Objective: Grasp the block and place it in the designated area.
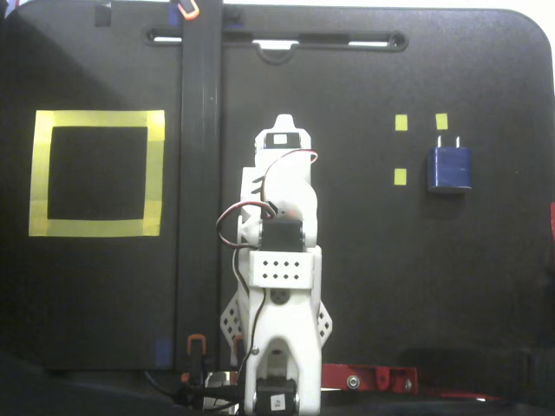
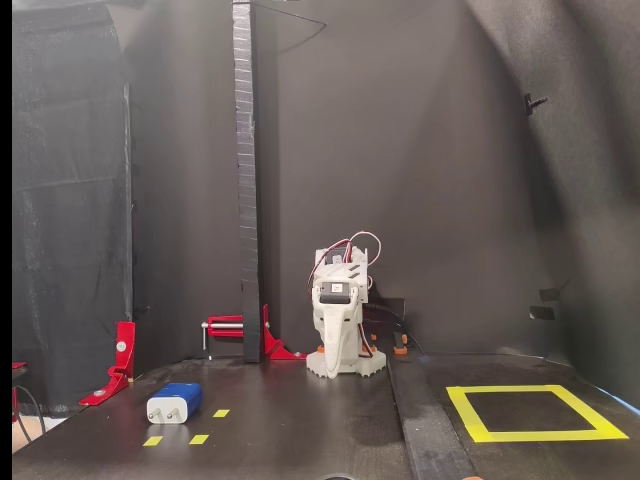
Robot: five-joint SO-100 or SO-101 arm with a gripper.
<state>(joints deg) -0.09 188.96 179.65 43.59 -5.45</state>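
The dark-blue block (image 1: 449, 167) lies flat on the black table at the right of the overhead-looking fixed view, its two silver prongs pointing to the far edge. In the front fixed view the block (image 2: 175, 402) is at the lower left, prongs toward the camera. The designated area (image 1: 156, 173) is a large yellow tape square at the left, seen at the lower right (image 2: 470, 415) from the front. The white arm (image 1: 282, 260) is folded at mid-table. Its gripper (image 2: 337, 356) points down, shut and holding nothing, far from both.
Small yellow tape squares (image 1: 401, 122) sit just left of the block. A tall black post (image 1: 199, 173) stands on the block's side of the arm, held by a red clamp (image 2: 240, 325). Another red clamp (image 2: 120, 360) is at the left edge. Black cloth walls enclose the table.
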